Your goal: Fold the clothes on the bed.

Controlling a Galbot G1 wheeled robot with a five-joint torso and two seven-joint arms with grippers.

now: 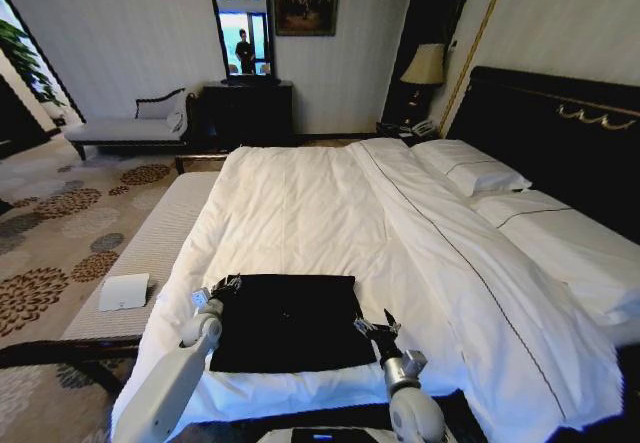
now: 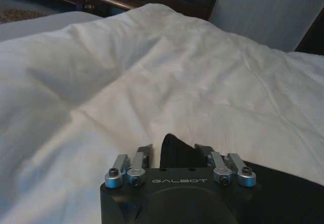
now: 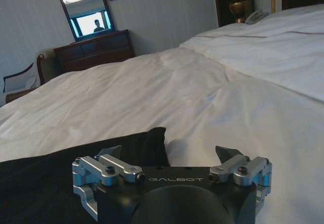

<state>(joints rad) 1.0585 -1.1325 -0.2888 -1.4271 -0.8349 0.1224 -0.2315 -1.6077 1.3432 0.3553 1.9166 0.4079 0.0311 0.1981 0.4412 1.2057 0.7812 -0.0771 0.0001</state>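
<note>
Black T-shirt laid flat near the foot of the bed, both pincers at its edges.

Head view: the T-shirt (image 1: 285, 321) is seen on the bed (image 1: 300, 203), flanked by the left pincer (image 1: 226, 285) and right pincer (image 1: 379, 329). Left wrist view: the left pincer (image 2: 174, 153) is spread over a shirt corner. Right wrist view: the right pincer (image 3: 169, 155) is likewise spread.

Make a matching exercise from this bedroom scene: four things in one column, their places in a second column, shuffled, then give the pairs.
Things:
1. black T-shirt
2. left gripper
3. right gripper
4. table lamp

Places:
A. beside the headboard, at the far wall
B. at the shirt's right edge, fingers open
C. flat on the white duvet, near the bed's foot
D. at the shirt's far left corner, fingers open

Pairs: 1-C, 2-D, 3-B, 4-A
</note>
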